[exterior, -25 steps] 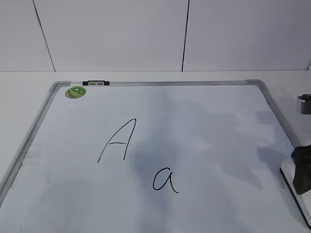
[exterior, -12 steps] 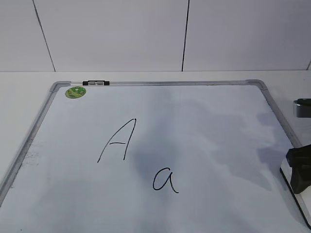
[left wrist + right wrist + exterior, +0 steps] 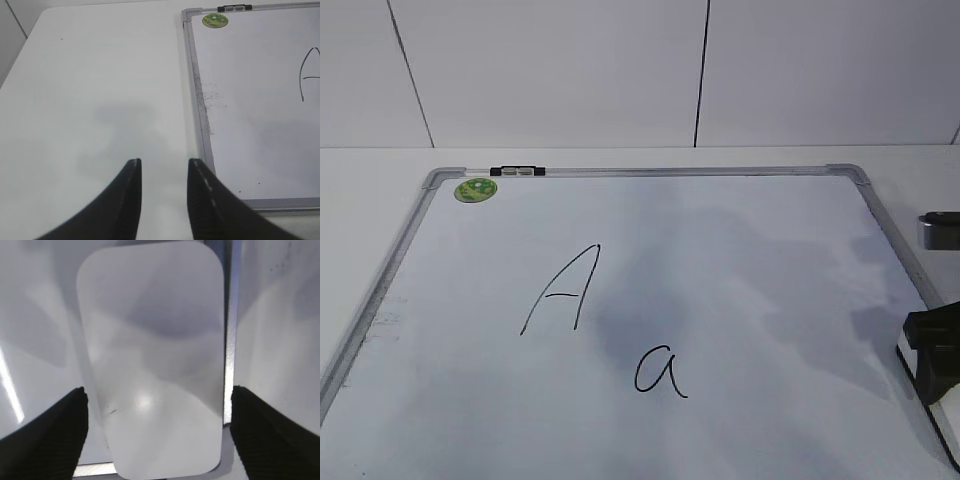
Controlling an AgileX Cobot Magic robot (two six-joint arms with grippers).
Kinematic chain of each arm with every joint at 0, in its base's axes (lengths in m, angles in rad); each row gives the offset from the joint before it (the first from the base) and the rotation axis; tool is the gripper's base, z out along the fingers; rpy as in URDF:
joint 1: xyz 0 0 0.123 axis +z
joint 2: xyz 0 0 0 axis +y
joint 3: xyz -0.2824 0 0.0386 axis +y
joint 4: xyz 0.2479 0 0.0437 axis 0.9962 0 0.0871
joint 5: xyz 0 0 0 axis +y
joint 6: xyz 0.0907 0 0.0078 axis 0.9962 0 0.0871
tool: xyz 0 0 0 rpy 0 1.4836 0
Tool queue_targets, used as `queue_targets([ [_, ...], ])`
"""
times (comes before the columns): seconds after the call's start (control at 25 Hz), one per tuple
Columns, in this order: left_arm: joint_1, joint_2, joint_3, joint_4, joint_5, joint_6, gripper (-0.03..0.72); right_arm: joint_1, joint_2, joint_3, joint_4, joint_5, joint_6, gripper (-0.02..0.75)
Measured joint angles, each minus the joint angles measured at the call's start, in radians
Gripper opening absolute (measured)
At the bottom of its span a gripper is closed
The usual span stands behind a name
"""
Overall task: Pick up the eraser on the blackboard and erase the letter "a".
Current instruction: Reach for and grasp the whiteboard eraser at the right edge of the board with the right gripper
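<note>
The white eraser (image 3: 152,360) lies at the right edge of the blackboard (image 3: 660,172), beside its grey frame (image 3: 229,315). My right gripper (image 3: 159,390) is open and straddles the eraser, with one black finger close on each side. In the exterior view this gripper (image 3: 932,352) sits low at the board's right edge, and only a sliver of the eraser (image 3: 907,355) shows. The small letter "a" (image 3: 660,372) is at the board's lower middle. My left gripper (image 3: 164,162) is open and empty over the table, left of the board's frame (image 3: 200,115).
A larger capital "A" (image 3: 563,290) is written up and left of the "a". A round green sticker (image 3: 475,189) and a small black-and-silver clip (image 3: 517,171) sit at the board's top left. White table surrounds the board, with a white wall behind.
My right gripper has sunk a little lower over the eraser at the board's right edge. The writing and the board have not changed.
</note>
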Motion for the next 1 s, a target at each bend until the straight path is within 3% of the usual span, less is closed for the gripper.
queue_targets([
  [1.0,0.0,0.0,0.0,0.0,0.0,0.0,0.235,0.0,0.031,-0.001,-0.033,-0.045,0.026,0.678],
])
